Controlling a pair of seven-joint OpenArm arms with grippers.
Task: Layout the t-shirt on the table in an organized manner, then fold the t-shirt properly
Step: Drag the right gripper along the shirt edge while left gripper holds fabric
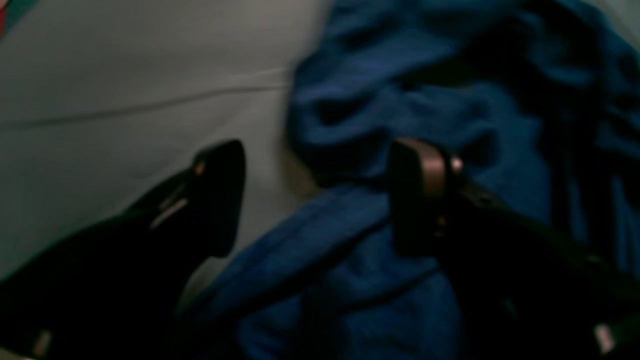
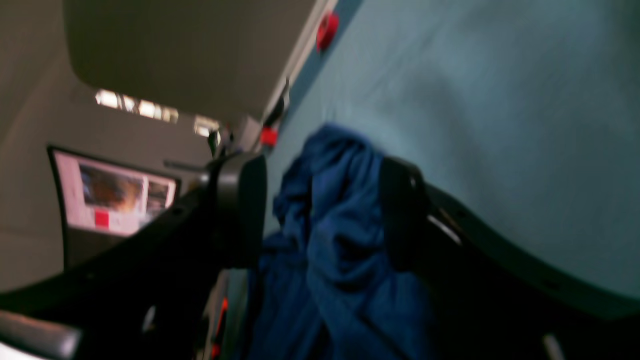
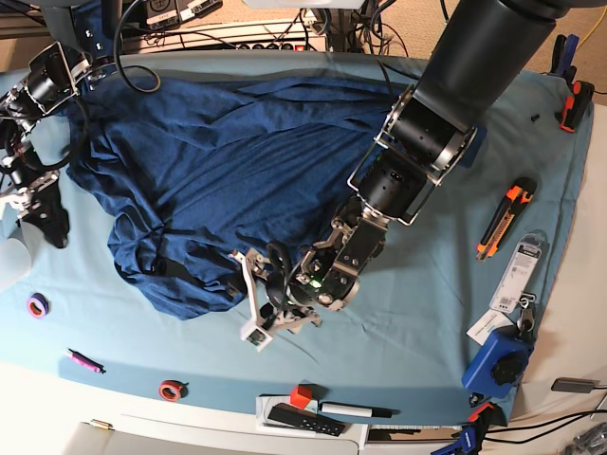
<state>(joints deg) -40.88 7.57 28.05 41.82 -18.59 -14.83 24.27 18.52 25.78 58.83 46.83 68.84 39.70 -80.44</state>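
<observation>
The dark navy t-shirt (image 3: 209,161) lies crumpled and spread over the back left half of the teal table (image 3: 427,313). My left gripper (image 3: 268,299) hangs low at the shirt's front edge, near the table's middle. In the left wrist view this gripper (image 1: 315,165) is open, one finger over bare table (image 1: 125,75) and the other over the wrinkled t-shirt (image 1: 400,90). My right gripper (image 3: 45,223) is at the table's left edge beside the shirt. Seen from its own wrist, the right gripper (image 2: 320,200) is open and tilted sideways, with a bunch of the t-shirt (image 2: 340,240) showing between its fingers.
An orange utility knife (image 3: 503,218), a packaged item (image 3: 522,270) and a blue clamp (image 3: 498,365) lie at the right. Along the front edge are a purple tape roll (image 3: 36,305), a pink pen (image 3: 83,360), a red tape roll (image 3: 171,389), a red cube (image 3: 302,395) and a remote (image 3: 303,419).
</observation>
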